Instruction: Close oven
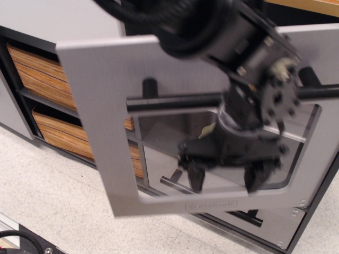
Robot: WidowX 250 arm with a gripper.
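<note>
The oven's brushed silver door (100, 106) stands partly open, swung out sideways on its right-hand hinge. Its long black bar handle (175, 101) runs across the door above the clear window (169, 159). My gripper (225, 177) is open and empty. It points downward in front of the window's lower part, below the handle, with dark fingertips (193, 179) near the door's bottom frame. The arm hides the middle of the handle and much of the window. The image is blurred, so contact with the door cannot be told.
A low grey drawer with a shorter black handle (172, 184) sits under the oven. Wood-grain drawers (42, 74) are at the left. A pale yellow object (208, 130) shows through the window. A speckled floor (53, 201) lies in front.
</note>
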